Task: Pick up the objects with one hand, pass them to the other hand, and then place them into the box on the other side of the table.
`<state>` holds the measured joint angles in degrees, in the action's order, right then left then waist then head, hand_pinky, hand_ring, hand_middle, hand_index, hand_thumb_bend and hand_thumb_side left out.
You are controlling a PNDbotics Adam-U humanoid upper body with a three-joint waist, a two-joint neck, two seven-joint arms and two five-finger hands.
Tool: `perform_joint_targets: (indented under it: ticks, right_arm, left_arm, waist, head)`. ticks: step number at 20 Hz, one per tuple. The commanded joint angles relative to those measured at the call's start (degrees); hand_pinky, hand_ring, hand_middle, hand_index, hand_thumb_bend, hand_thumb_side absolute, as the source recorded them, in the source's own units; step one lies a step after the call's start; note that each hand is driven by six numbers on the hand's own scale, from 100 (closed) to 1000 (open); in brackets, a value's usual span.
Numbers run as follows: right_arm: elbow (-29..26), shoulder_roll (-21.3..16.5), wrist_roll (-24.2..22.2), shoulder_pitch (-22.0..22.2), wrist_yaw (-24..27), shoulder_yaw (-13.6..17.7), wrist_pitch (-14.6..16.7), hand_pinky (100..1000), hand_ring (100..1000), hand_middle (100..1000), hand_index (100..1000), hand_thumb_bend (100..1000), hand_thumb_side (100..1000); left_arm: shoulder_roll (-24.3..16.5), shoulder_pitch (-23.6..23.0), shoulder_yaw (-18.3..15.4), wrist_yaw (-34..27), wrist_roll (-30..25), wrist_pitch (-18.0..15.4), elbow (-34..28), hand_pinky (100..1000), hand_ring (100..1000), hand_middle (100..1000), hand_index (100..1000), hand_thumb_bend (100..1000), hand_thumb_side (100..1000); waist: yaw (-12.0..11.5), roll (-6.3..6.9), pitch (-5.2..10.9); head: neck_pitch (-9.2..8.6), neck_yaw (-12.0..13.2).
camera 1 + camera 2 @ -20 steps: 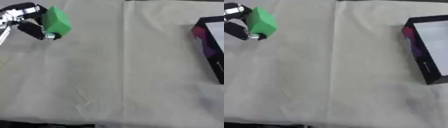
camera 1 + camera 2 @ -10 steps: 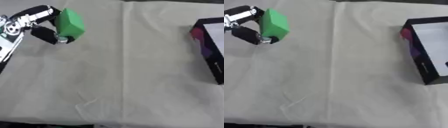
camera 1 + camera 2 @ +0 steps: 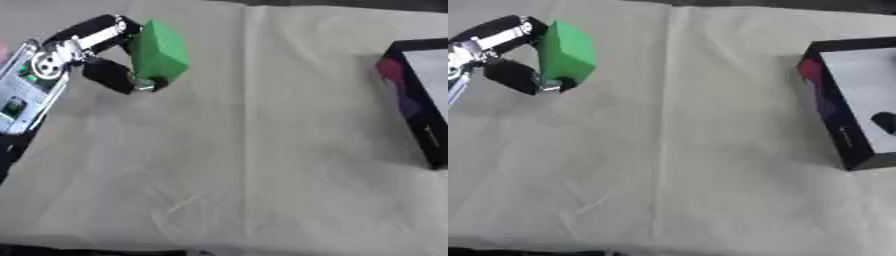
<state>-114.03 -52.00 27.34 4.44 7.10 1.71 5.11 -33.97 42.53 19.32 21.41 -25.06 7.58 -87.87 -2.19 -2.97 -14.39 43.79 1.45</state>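
Carrying | your left hand, fingers and thumb pinching the green block at 10 o'clock | next: meet your right hand mid-table; box waits at 3 o'clock.

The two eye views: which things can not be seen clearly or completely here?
- Box: its right side is cut off by the picture edge in both views.
- Right hand: only a dark fingertip shows, at the right edge of the right eye view.
- Green block: the face toward the left hand is hidden by the fingers and thumb holding it.
- Left arm: cut off by the left edge in the right eye view.
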Motion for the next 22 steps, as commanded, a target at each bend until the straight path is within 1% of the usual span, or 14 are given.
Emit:
perform_joint_targets:
  ticks: [1, 6, 9, 10, 11, 15, 22]
  right_arm:
    - [-0.56, -3.36, -1.55, -2.14, 1.18, -0.17, -1.33, 710, 787, 787, 803, 814, 215]
    - [-0.56, -5.05, -4.04, -6.23, 2.31, -0.97, -2.78, 715, 792, 792, 805, 820, 221]
    - [-0.56, -5.45, -5.88, -9.24, 3.27, -2.06, -4.47, 718, 797, 799, 807, 825, 226]
    - [-0.56, -5.44, -6.69, -10.32, 3.51, -2.57, -5.00, 718, 797, 799, 808, 843, 213]
    - [-0.56, -5.40, -7.49, -11.29, 3.73, -3.08, -5.45, 718, 797, 801, 809, 827, 227]
    - [-0.56, -5.18, -10.39, -14.54, 4.15, -5.34, -6.61, 719, 799, 805, 810, 829, 229]
    - [-0.56, -4.13, -13.27, -18.34, 3.42, -8.75, -9.06, 722, 802, 812, 811, 834, 232]
  left_arm:
    - [0.37, 0.63, 0.04, 1.47, 1.03, -1.01, -0.91, 729, 578, 536, 439, 100, 317]
    - [2.08, 0.63, 0.61, 3.82, 2.61, -3.07, -0.83, 727, 577, 535, 438, 100, 295]
    - [3.40, 0.62, 0.96, 5.30, 3.55, -4.15, -0.22, 727, 576, 533, 437, 100, 294]
    - [3.89, 0.65, 1.11, 5.71, 3.72, -4.44, 0.11, 727, 575, 533, 437, 100, 296]
    - [4.33, 0.68, 1.23, 6.06, 3.86, -4.70, 0.42, 726, 575, 533, 436, 100, 296]
    - [5.97, 0.98, 1.70, 6.97, 4.44, -5.65, 1.17, 726, 572, 531, 435, 100, 303]
    - [8.99, 2.11, 2.47, 7.71, 5.18, -6.65, 1.65, 725, 568, 529, 435, 100, 316]
  waist:
    - [0.11, -0.87, 2.22]
    - [0.26, -1.39, 2.52]
    - [0.33, -1.72, 2.75]
    - [0.32, -1.84, 2.82]
    - [0.29, -1.92, 2.86]
    - [-0.09, -2.18, 2.90]
    - [-0.93, -2.76, 2.71]
  head:
    - [0.32, -0.26]
    - [0.33, -0.81]
    - [0.33, -1.62]
    - [0.33, -1.98]
    - [0.33, -2.27]
    - [0.33, -3.51]
    - [0.33, -5.44]
